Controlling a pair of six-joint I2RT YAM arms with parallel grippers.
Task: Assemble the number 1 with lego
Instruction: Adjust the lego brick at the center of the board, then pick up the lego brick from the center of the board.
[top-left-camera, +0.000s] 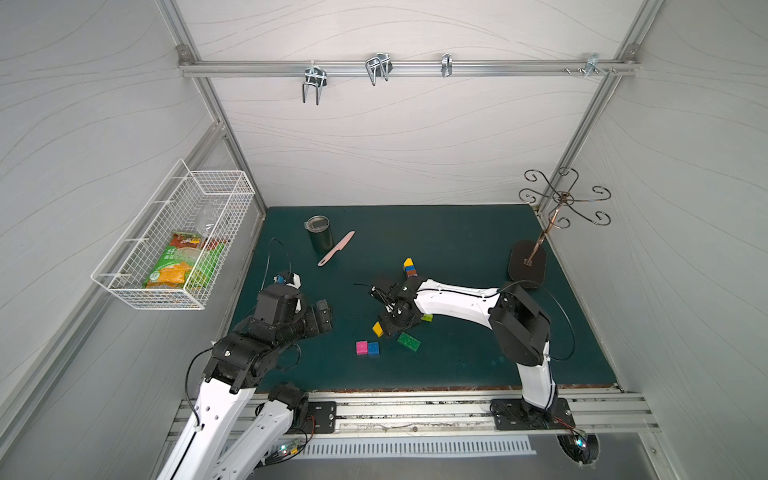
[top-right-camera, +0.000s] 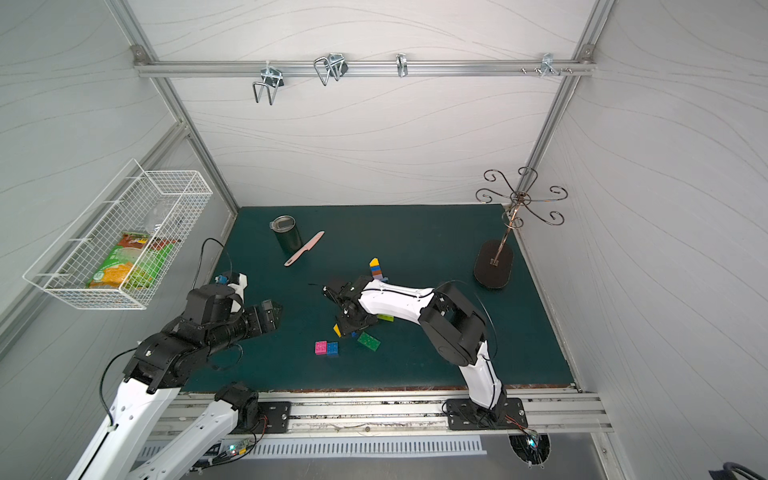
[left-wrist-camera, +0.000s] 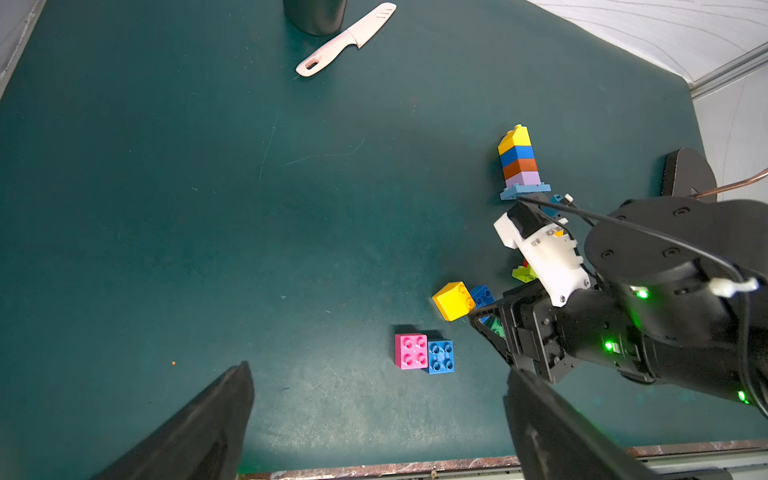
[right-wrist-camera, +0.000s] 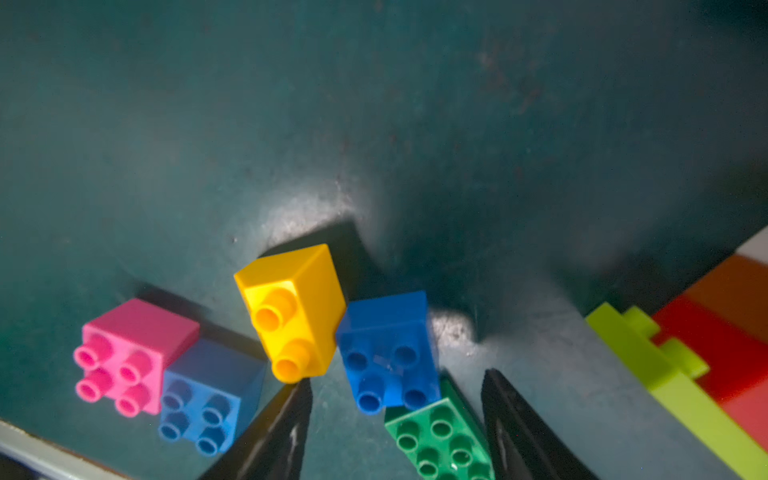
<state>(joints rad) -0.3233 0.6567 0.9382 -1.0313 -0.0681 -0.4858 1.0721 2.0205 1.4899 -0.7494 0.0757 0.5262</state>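
Reading the top views first: right claw hangs nose-down over the loose lego at mid-worktop. Yellow brick pokes out just beside it and green brick lies just in front, toward the near edge. Pink brick and second blue brick touch as a pair nearby. Built tower stands upright beyond the wrist. Left claw sits well apart, so the right arm is clearly the nearer.

Both top views show the containers. Wire basket on the left wall holds a snack packet plus something clear that can't be identified. Tumbler is upright with its lid on, contents hidden. Pink knife lies just beside it.

Left wrist view: left claw is spread wide, empty, aimed toward the pink/blue pair.

Right wrist view: the right claw's jaws stand apart, gripping nothing.
- Blue brick lies dead ahead, in line with the gap between the fingertips, with clearance on both sides.
- The yellow brick is tilted, touches the blue brick's flank and sits right at one fingertip.
- The green brick's long axis runs roughly along the claw's reach, one end tucked against the blue brick.
- Lime brick lies off to the side, apart.

Judgement: the pick turns on centring on blue without snagging yellow.
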